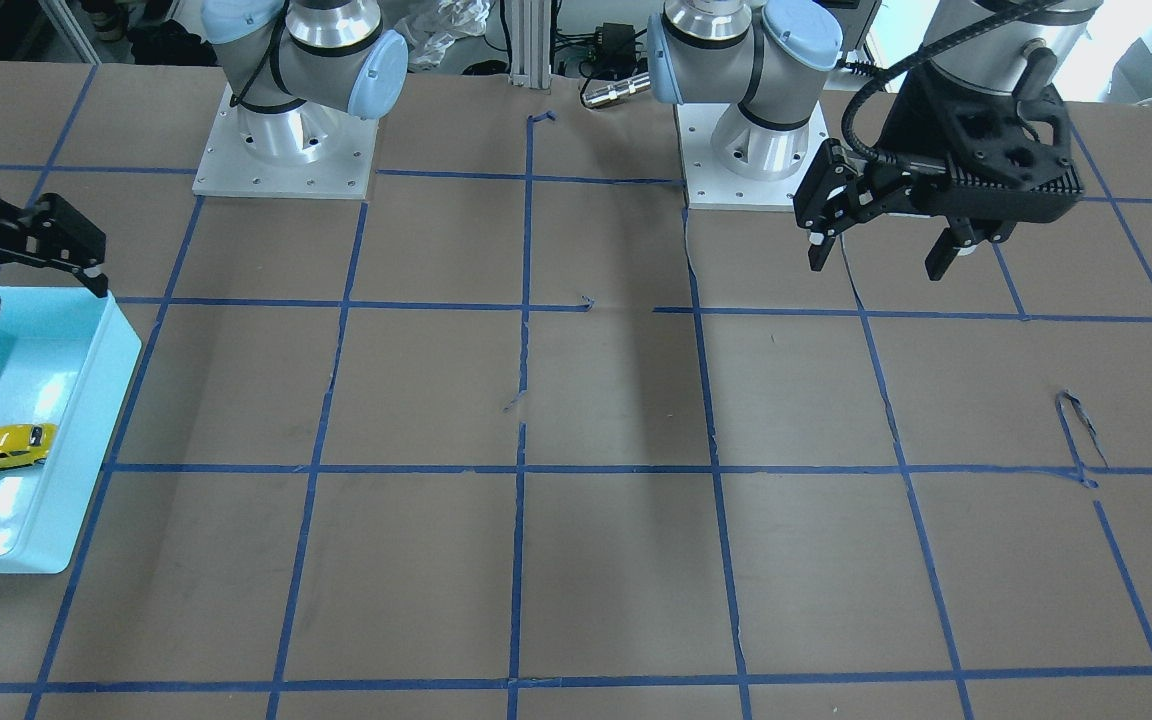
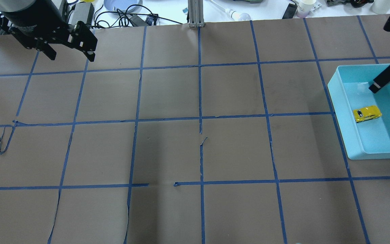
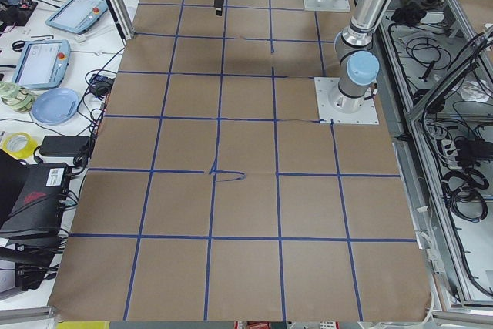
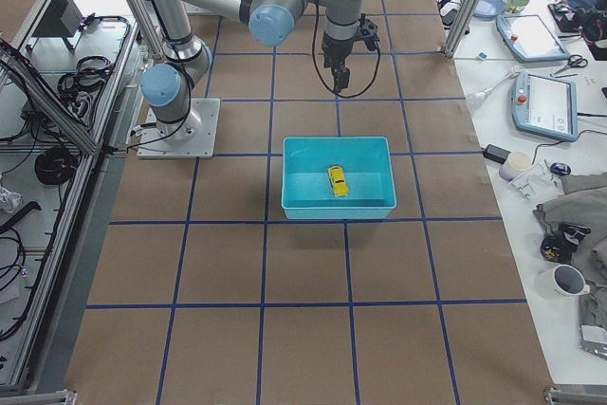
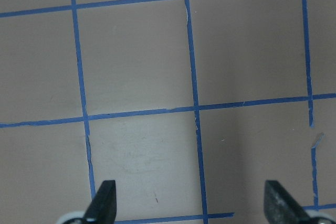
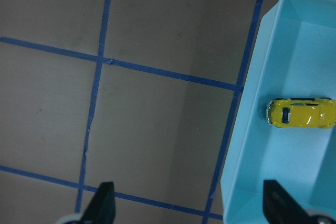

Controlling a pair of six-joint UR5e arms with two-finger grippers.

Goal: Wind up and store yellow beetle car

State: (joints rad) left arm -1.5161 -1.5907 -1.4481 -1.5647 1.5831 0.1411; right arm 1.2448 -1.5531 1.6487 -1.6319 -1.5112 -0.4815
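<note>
Right wrist-mounted view, Sam: jaws spread wide, nothing between them. The right gripper hangs empty, high above the table beside the light-blue bin. Both fingertips are over paper.

Got it, Lee, and the left wrist-mounted view tells the same story. The left gripper is released too, jaws wide apart, only taped paper beneath. On the overhead it's raised over the table's left side, well apart from the bin. I'd say that's to keep out of the way.

And the prize: the yellow beetle car sits on its wheels on the bin floor, near one wall, touching neither gripper.

From the exterior right camera it's alone in there. Reads to me like the storing half is done, with the car in and the fingers off it.

The winding, though? Can't tell; nothing shows whether the spring is loaded.

Fair. If it is, that would explain a walled bin. A loaded car on the brown table with its blue tape grid could roll off, and here the walls would stop it.

The right arm is already lifted well clear of the rim.
</note>
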